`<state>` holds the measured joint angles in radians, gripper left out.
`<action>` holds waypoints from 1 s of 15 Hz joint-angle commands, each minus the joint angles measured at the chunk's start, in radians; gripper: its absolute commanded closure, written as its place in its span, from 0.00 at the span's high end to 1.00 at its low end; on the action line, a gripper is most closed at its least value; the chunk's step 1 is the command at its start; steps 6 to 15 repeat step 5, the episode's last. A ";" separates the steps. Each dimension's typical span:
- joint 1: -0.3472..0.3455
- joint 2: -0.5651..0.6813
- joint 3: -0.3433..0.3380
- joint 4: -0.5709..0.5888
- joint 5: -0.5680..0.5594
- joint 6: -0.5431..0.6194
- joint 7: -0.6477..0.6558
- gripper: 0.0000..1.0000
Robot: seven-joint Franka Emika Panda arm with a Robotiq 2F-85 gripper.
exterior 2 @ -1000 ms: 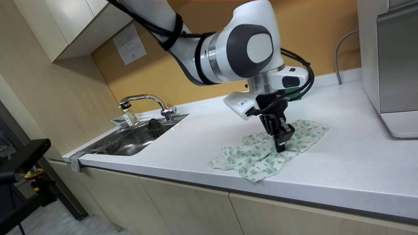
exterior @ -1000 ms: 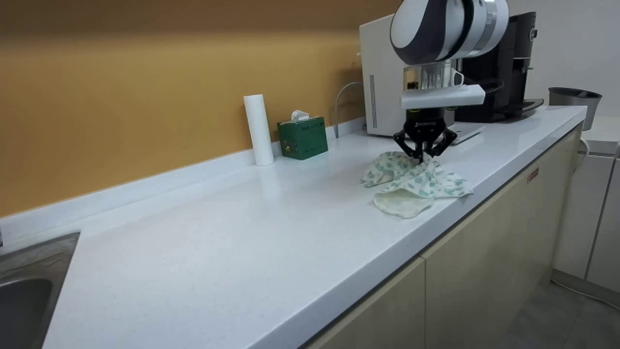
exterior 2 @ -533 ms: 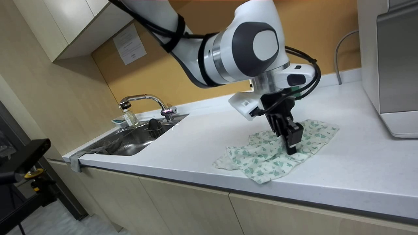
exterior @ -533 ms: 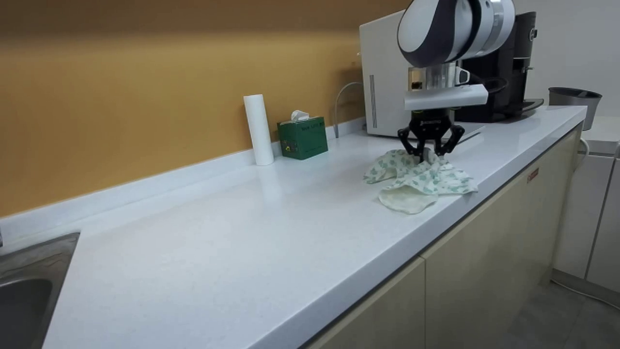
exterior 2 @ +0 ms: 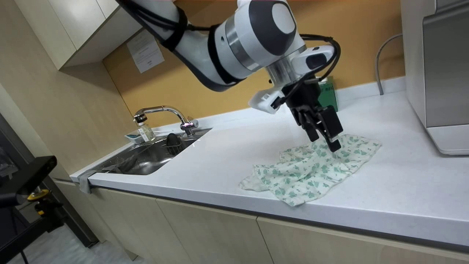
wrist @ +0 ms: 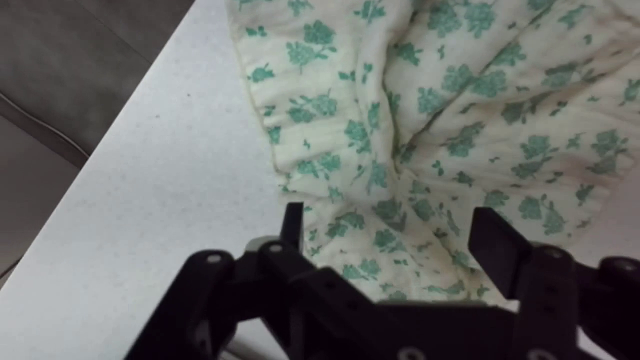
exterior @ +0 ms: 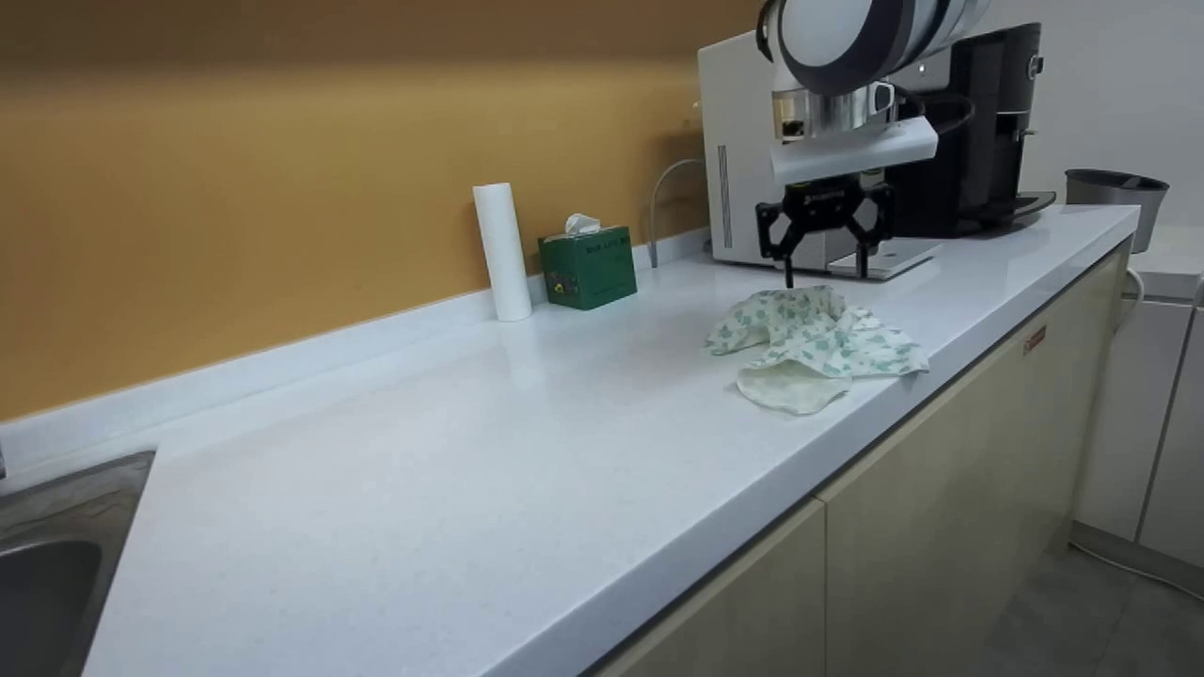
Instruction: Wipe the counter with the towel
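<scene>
Jaws spread above the towel (exterior 2: 300, 179), pinching nothing. To wipe, probably best pinch a central fold (wrist: 372, 100) squarely, then drag low along the table (exterior 2: 227, 154).

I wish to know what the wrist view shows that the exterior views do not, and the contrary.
Only the wrist view: the flower print on the towel, seen close from above. Only exterior: the sink and tissue box, in both exterior views; the paper roll, in an exterior view. All share: the open hand over the towel, the counter and floor.
</scene>
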<state>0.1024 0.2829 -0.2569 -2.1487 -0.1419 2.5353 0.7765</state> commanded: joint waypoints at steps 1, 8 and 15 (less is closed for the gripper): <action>-0.004 -0.075 0.026 0.011 -0.037 -0.111 0.060 1.00; -0.022 -0.125 0.069 0.022 -0.029 -0.196 0.064 1.00; -0.022 -0.125 0.069 0.022 -0.029 -0.196 0.064 1.00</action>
